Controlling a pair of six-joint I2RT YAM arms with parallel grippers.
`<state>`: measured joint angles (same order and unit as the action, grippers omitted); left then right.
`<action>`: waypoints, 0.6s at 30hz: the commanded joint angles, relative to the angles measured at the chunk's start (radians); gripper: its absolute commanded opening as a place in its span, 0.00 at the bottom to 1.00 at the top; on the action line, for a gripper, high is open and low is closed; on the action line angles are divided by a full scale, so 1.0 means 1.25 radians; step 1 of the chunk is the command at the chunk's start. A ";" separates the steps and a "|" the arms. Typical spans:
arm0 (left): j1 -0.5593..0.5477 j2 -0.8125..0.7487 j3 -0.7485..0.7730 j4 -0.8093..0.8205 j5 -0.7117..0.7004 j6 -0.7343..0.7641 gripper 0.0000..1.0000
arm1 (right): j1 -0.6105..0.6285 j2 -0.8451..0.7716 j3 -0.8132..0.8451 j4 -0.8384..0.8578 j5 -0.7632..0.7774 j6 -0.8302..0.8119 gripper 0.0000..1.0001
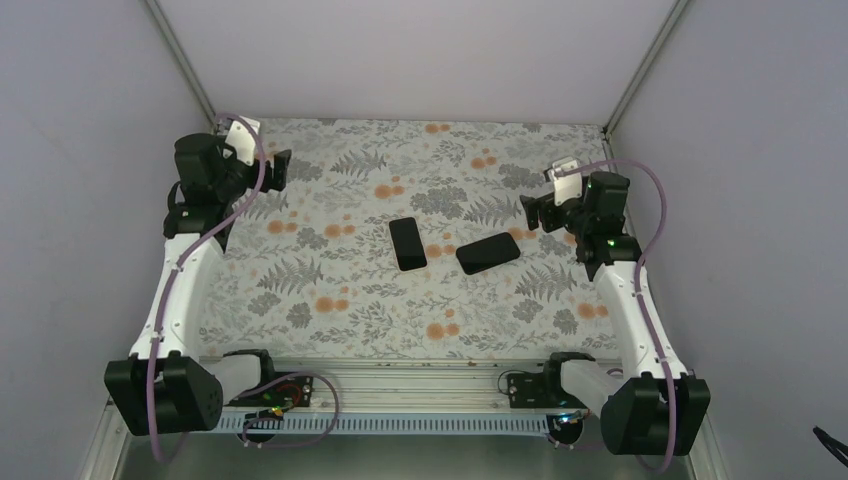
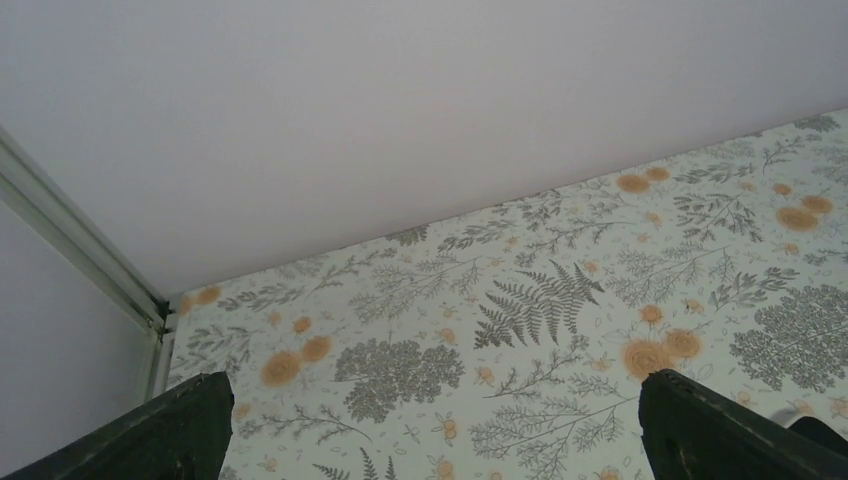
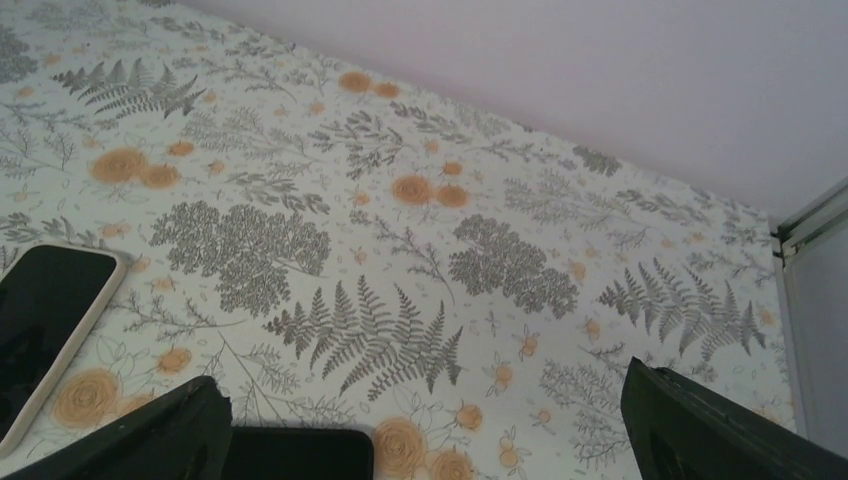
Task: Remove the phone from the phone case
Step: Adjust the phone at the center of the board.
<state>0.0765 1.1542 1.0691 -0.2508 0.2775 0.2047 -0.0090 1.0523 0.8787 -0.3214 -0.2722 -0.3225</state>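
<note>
Both jaws spread, empty; beige rim of phone (image 3: 45, 320) visible only from right wrist.

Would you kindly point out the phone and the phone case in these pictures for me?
phone (image 1: 407, 244), top external view, centre of its black glass front.
phone case (image 1: 488, 252), top external view, middle of the tilted black shell.

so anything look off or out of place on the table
Nothing damaged or spilled. The phone lies screen up, already out of the phone case, which sits askew just to its right without touching it. The left hand and right hand are open and away from both.
</note>
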 commanded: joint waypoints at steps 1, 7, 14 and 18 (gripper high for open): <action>0.004 -0.017 0.006 -0.050 0.009 -0.002 1.00 | -0.007 0.000 0.012 -0.051 0.005 -0.019 1.00; 0.005 -0.002 0.024 -0.086 0.046 0.034 1.00 | 0.009 0.058 0.034 -0.237 -0.033 -0.186 0.99; 0.005 0.005 0.014 -0.090 0.075 0.051 1.00 | 0.115 0.140 -0.017 -0.311 0.127 -0.245 0.17; 0.005 0.004 0.009 -0.092 0.085 0.063 1.00 | 0.192 0.197 -0.033 -0.331 0.136 -0.240 0.03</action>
<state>0.0765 1.1572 1.0714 -0.3569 0.3515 0.2573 0.1516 1.2465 0.8604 -0.6765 -0.1612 -0.5873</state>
